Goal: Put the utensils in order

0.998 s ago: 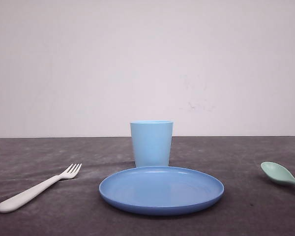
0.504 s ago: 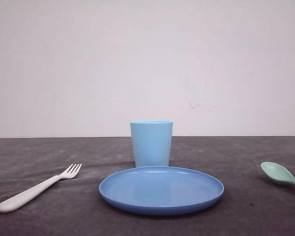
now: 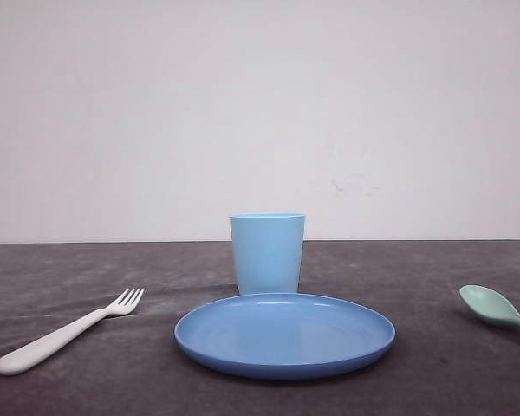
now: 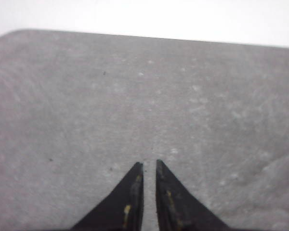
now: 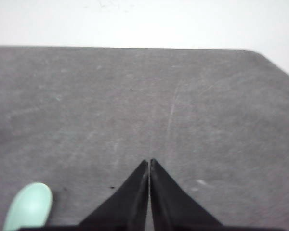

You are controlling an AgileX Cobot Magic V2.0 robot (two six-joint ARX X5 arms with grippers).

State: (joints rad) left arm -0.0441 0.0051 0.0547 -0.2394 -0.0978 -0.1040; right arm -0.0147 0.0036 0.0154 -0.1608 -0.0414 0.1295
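Note:
A white fork lies flat on the dark grey table at the front left, tines pointing toward the middle. At the right edge rests a mint-green spoon, bowl up, its handle cut off by the frame. In the right wrist view the spoon's bowl lies beside my right gripper, whose jaws are shut with nothing between them. My left gripper hangs over bare table, its jaws shut to a thin slit and holding nothing.
A round blue plate sits at the centre front with nothing on it. Just behind it stands a light blue cup, upright. A pale wall closes off the far edge of the table.

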